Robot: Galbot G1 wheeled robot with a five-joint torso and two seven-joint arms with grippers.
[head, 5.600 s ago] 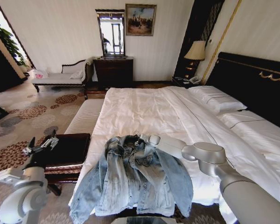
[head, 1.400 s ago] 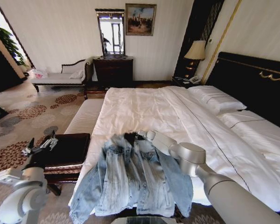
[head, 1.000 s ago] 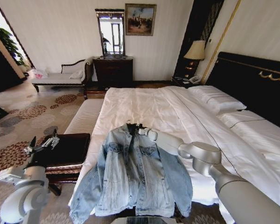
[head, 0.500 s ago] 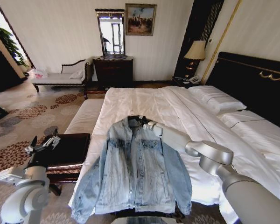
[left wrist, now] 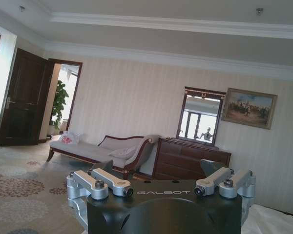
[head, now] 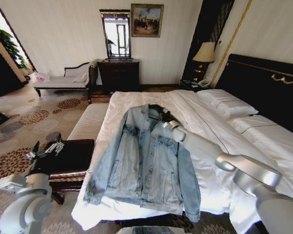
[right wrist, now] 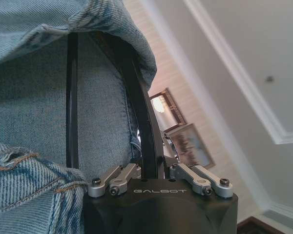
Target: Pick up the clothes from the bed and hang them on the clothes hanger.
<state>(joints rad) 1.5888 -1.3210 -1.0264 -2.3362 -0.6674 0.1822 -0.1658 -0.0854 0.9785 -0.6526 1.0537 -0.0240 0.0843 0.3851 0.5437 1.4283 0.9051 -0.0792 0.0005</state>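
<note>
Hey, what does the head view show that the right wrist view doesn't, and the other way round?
Head view alone: the whole denim jacket lifted and draped over the bed, the right arm reaching to its collar, and the left hand parked low by a dark stool.

Right wrist view alone: the right hand shut on the black clothes hanger, whose bars run inside the denim, with the ceiling beyond.

Both share: the light-blue jacket with the right hand at its collar, and the framed painting on the wall.
</note>
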